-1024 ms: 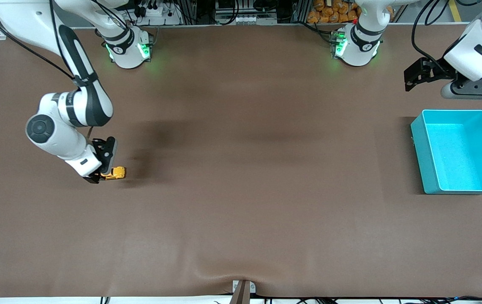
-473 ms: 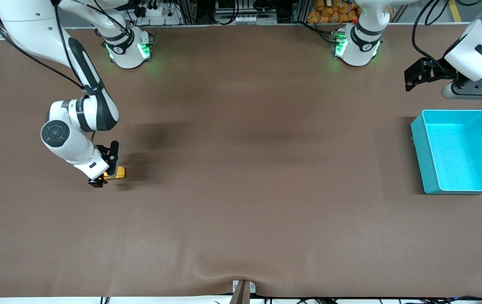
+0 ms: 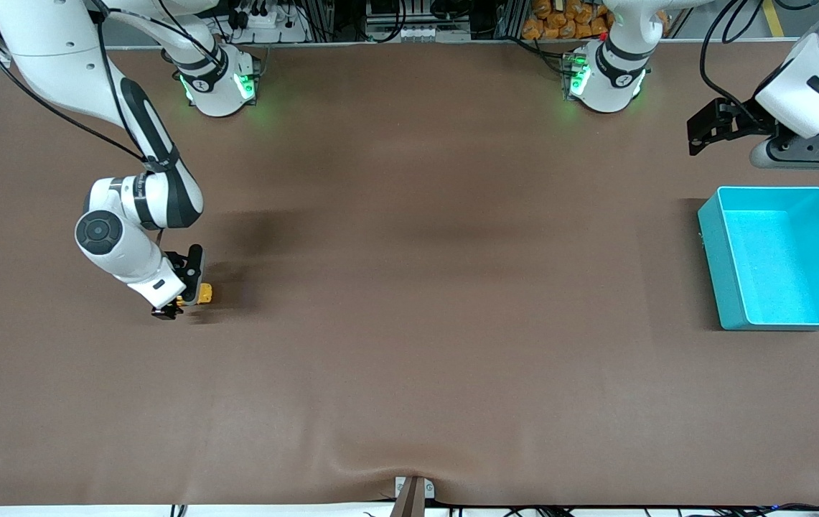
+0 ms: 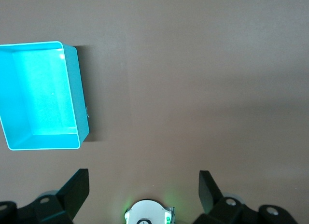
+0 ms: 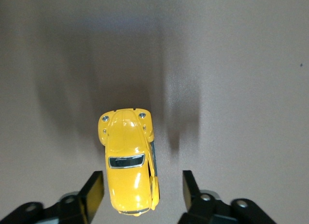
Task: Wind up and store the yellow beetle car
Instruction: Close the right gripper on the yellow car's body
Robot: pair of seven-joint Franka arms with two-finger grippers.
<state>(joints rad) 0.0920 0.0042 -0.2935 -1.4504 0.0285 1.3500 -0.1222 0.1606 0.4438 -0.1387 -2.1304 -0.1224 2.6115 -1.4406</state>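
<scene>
The yellow beetle car (image 3: 200,294) stands on the brown table near the right arm's end; most of it is hidden under the right wrist in the front view. In the right wrist view the car (image 5: 128,159) has a dark window and its rear half lies between the open fingers without touching them. My right gripper (image 3: 181,291) (image 5: 143,190) is low over the car. The teal bin (image 3: 712,248) stands empty at the left arm's end. My left gripper (image 3: 698,133) (image 4: 144,188) is open and empty, and that arm waits above the table beside the bin (image 4: 72,93).
The left arm's black mount (image 3: 804,149) hangs above the table beside the bin, farther from the front camera. Both arm bases (image 3: 219,82) (image 3: 604,79) glow green at the table's back edge. A table clamp (image 3: 413,492) sits at the front edge.
My right gripper has come down over the car and its wrist has swung more upright, hiding more of the car. The car, the bin and the left arm have not moved.
</scene>
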